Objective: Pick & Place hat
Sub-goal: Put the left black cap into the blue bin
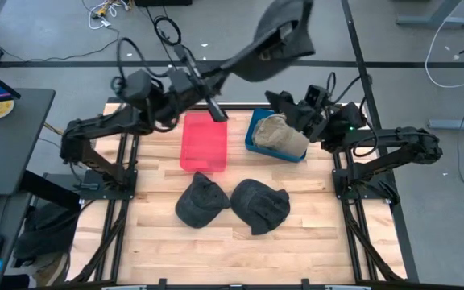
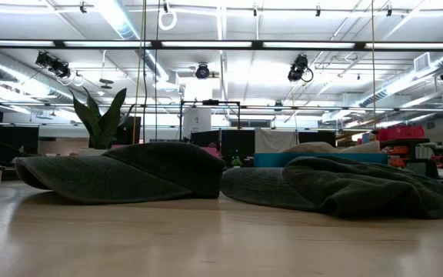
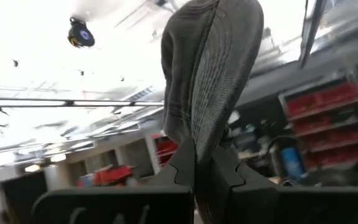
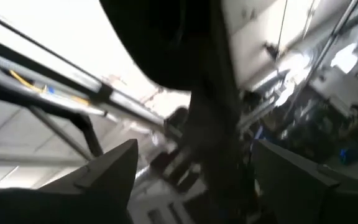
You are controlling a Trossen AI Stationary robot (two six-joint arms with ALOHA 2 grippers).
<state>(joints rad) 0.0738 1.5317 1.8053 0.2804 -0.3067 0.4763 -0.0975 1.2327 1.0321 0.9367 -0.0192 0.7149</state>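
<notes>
A dark grey cap [image 1: 280,36] is held high above the table's far edge, with my left gripper [image 1: 236,63] shut on it. In the left wrist view the cap [image 3: 210,68] stands up beyond the fingers. My right gripper [image 1: 284,101] is open just below and to the right of the cap, above the blue bin. In the right wrist view its spread fingers [image 4: 194,180] frame the cap's dark underside [image 4: 166,43]. Two more dark caps [image 1: 202,201] [image 1: 260,205] lie flat on the table's near half. My left gripper pinches the cap's lower edge [image 3: 194,146] between its two fingers [image 3: 178,168]. The fingers slant upward from the table's left side. The cap is lifted clear of everything and stands up past the fingertips, its stitched surface [image 3: 225,62] turned sideways.
A red bin [image 1: 204,141] stands at the table's far middle. Right of it a blue bin [image 1: 254,137] holds a tan hat [image 1: 280,133]. Bare wood lies along the near edge [image 1: 232,258].
</notes>
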